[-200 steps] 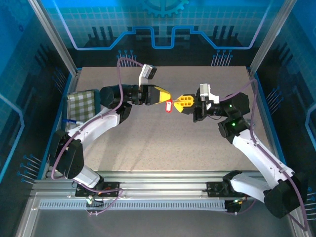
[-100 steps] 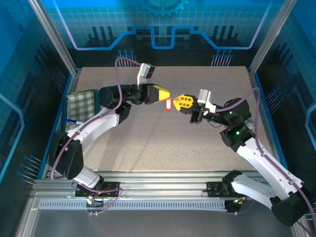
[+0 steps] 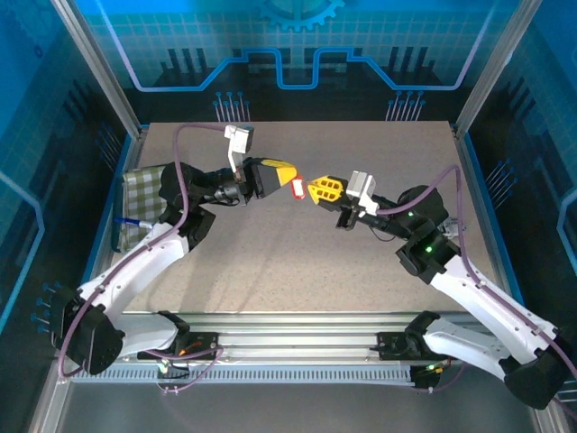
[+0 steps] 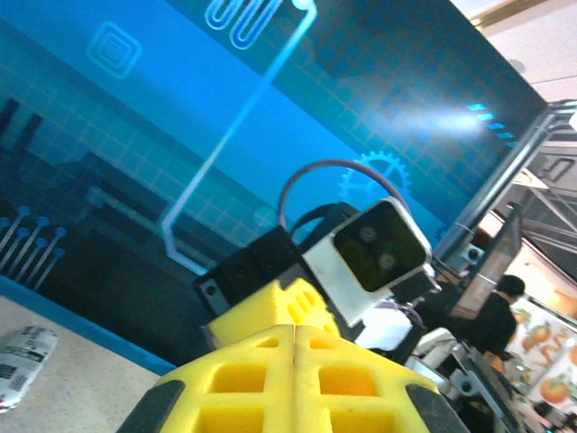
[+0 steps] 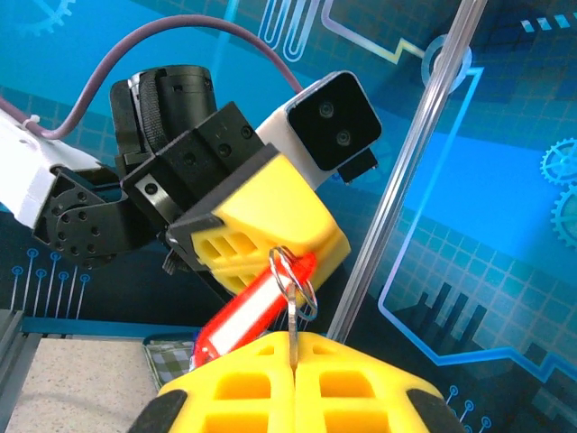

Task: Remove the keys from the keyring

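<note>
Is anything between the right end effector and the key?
Nothing visible does: the right end effector is shut on the key, and the left end effector pinches the red tag.

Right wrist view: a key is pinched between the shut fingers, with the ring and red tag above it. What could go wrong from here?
1. The right gripper pinches only the end of the thin key, so a pull could let it slip free.
2. It and the left gripper meet in the air over the table; a freed key would likely drop and be hard to regrasp.
</note>
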